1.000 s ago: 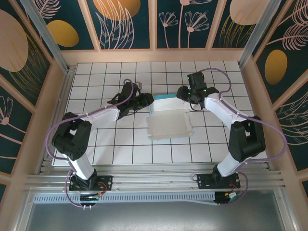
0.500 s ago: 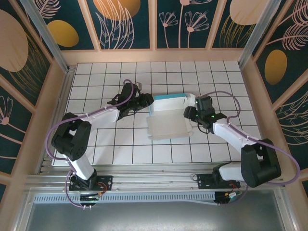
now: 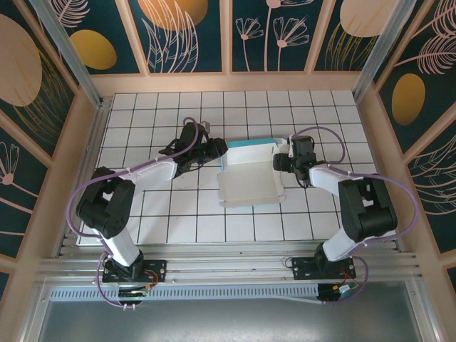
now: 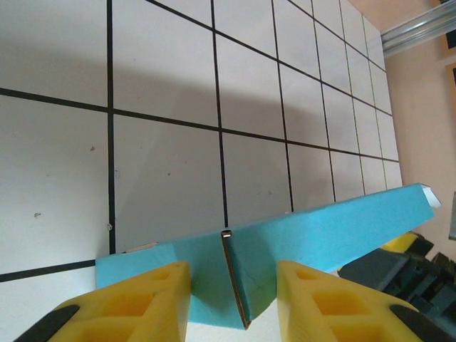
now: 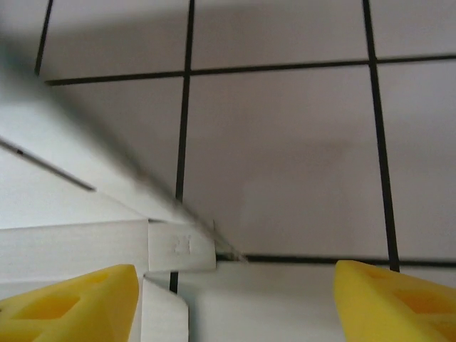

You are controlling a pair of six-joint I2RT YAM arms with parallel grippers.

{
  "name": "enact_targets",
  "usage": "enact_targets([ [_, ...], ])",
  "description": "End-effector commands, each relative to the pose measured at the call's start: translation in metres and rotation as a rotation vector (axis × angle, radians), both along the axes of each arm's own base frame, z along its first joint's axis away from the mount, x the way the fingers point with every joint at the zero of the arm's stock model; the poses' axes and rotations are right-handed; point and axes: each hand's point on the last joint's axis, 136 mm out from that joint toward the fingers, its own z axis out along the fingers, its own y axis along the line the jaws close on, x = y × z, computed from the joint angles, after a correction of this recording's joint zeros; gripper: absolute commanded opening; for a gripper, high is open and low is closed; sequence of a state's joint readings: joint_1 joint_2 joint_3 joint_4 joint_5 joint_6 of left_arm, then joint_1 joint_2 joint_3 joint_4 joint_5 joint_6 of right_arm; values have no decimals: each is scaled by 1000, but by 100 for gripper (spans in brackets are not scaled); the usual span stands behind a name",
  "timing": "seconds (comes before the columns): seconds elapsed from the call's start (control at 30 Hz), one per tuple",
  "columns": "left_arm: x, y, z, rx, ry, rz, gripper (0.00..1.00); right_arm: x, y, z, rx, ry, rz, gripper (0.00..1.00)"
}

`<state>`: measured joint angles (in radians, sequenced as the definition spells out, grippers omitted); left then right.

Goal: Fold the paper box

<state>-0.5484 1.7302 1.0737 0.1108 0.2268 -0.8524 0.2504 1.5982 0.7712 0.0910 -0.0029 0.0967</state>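
Left gripper (image 4: 233,303) is partly closed on the paper box (image 3: 249,182). Its two yellow fingers (image 4: 135,306) sit on either side of a creased corner of the turquoise flap, and in the wrist view the cardboard reaches both inner faces, so it reads as a hold. In the top view this gripper (image 3: 217,149) meets the left end of the box's far edge.

The right gripper (image 5: 235,306) stands wide open and holds nothing. Its yellow fingers (image 5: 64,303) are far apart, with a small pale tab of the box and bare tabletop between them. From above it (image 3: 280,163) is just beside the box's right edge; whether it touches the cardboard I cannot tell.

The box lies near the middle of the tabletop (image 3: 142,114), between the two grippers. A broad whitish-grey panel faces up, its near-right part lying flat. Along the far side a narrow turquoise strip is raised on edge, running from the left gripper towards the right one and ending in a pale tip.

The tabletop is white with a black grid. Pale wooden rails frame it, with dark leaf-patterned wall panels (image 3: 185,35) behind them.
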Motion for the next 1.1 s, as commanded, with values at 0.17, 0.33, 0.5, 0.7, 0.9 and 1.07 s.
enact_targets([
  [0.17,-21,13,-33,137,125,-15,42,37,23,18,57,-63,201,38],
  [0.33,-10,14,-6,168,50,-19,50,36,21,25,15,-88,237,13],
  [0.5,4,26,58,232,-162,-14,55,35,22,51,-49,-145,299,0],
  [0.7,-30,-9,125,362,-670,-546,64,24,35,84,-68,-228,442,0],
  [0.9,-30,-18,112,557,-725,-847,85,17,46,96,-86,-274,530,0],
  [1.07,-9,-16,96,732,-743,-965,96,14,55,99,-141,-284,606,0],
])
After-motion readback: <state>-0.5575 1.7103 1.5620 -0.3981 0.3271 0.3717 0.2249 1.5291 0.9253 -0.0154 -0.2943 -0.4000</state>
